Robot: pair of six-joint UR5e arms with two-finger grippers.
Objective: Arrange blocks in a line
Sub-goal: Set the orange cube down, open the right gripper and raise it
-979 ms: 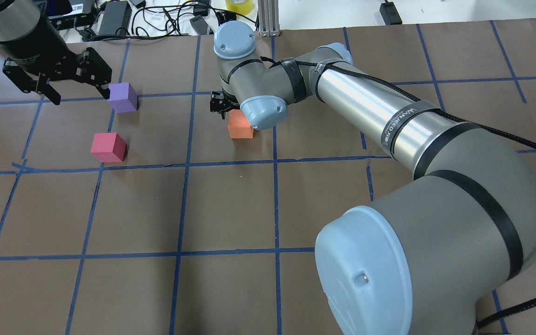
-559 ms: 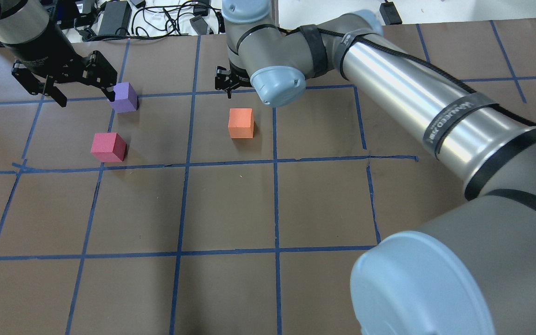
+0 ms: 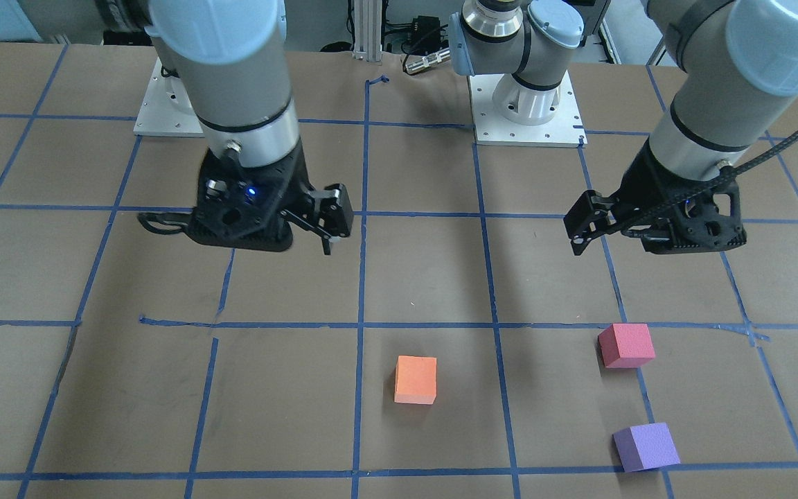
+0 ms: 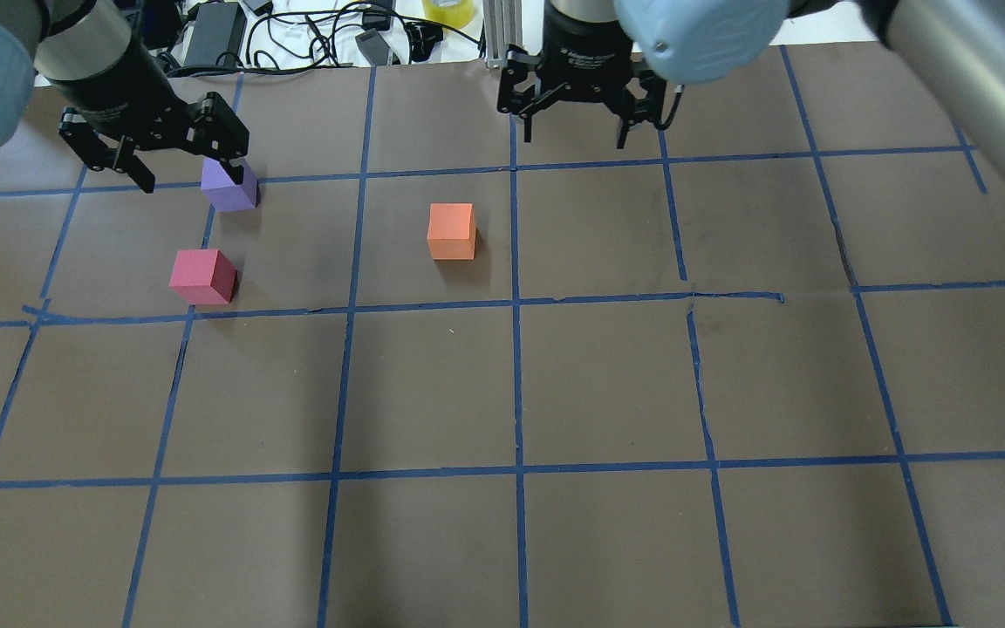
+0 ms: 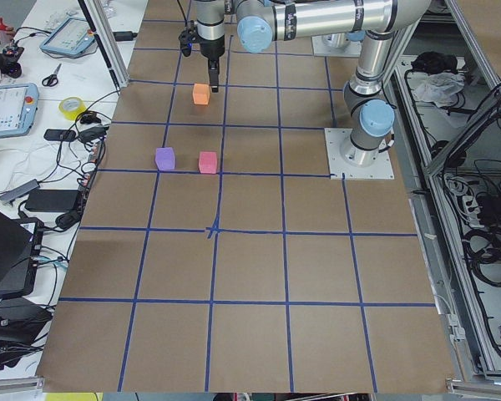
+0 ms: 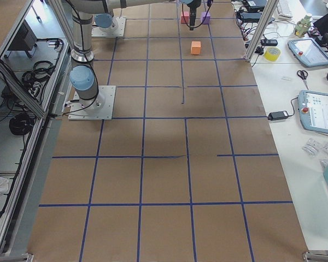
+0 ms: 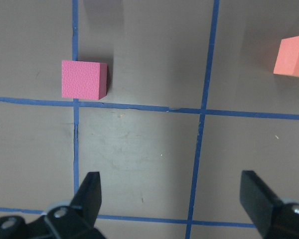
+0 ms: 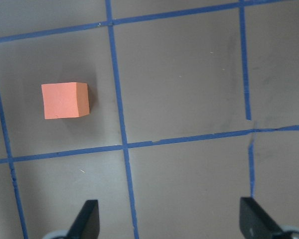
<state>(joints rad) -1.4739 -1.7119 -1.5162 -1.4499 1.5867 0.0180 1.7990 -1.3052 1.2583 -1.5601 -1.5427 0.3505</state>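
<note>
Three foam blocks lie apart on the brown table: the orange block point(image 4: 452, 231) near the middle, the pinkish-red block point(image 4: 203, 276) to the left, and the purple block point(image 4: 228, 187) just beyond it. My left gripper point(image 4: 193, 179) is open, empty and raised. One of its fingers overlaps the purple block in the overhead view. The left wrist view point(image 7: 174, 199) shows the pinkish-red block point(image 7: 83, 79) ahead. My right gripper point(image 4: 574, 139) is open and empty, raised beyond and right of the orange block point(image 8: 65, 100).
Blue tape lines point(image 4: 516, 305) grid the table. Cables, power adapters and a yellow tape roll point(image 4: 448, 9) lie past the far edge. Both arm bases point(image 3: 527, 104) stand on the robot's side. Tablets point(image 6: 317, 112) lie on the side bench.
My right gripper has lifted away from the orange block and moved back and to the right; the block stays put. My left gripper has shifted slightly right, still open.
</note>
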